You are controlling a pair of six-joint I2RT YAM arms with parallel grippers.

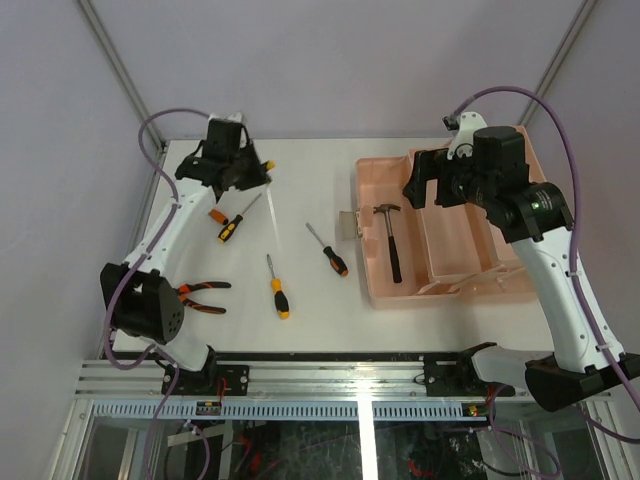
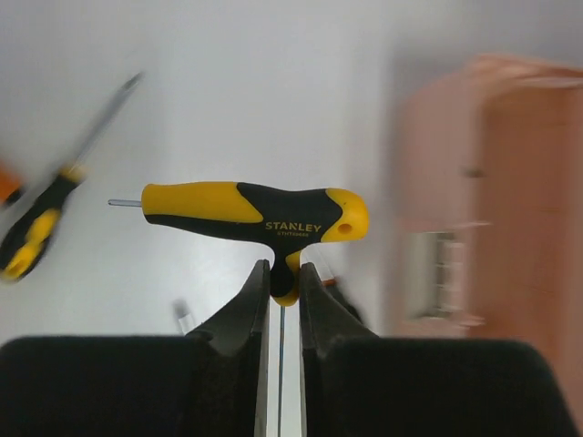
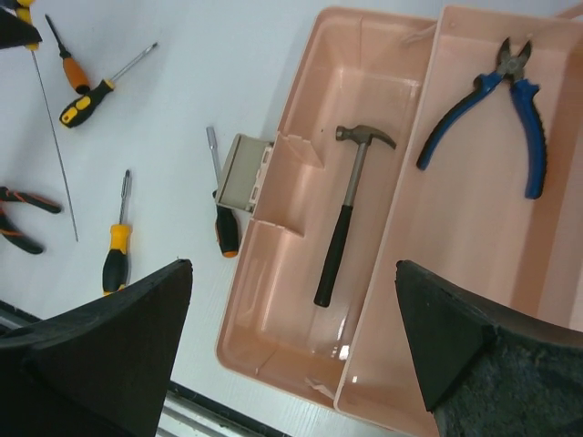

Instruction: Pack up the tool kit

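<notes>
Left wrist view: left gripper [image 2: 284,273] is pinched narrow on the short stem of a yellow-and-black T-handle driver [image 2: 246,209]. The handle lies crosswise above the fingertips and the thin shaft runs back between the fingers. The background is motion-blurred.

Top view: this gripper is up off the table [image 1: 310,325] at its far left. The toolbox [image 1: 372,290] lies open at the right, well apart from it.

Right wrist view: right gripper [image 3: 291,273] hangs over the box with its jaws spread wide, holding nothing.

- Hammer [image 3: 351,205] lies in the deep left section.
- Blue pliers [image 3: 492,100] lie in the shallower right section; cannot tell whether that is tray or lid.
- On the table: loose screwdrivers [image 1: 276,290], one of them just beside the grey latch [image 3: 244,173], and orange-handled pliers [image 1: 200,297] at the near left.

Step in hand, as judged: carrying the T-handle driver to the box. Packing looks under half done.

The next move calls for travel to the right over the open box. The long shaft should be turned to lie along the hammer so it clears the walls, then lowered before release.
</notes>
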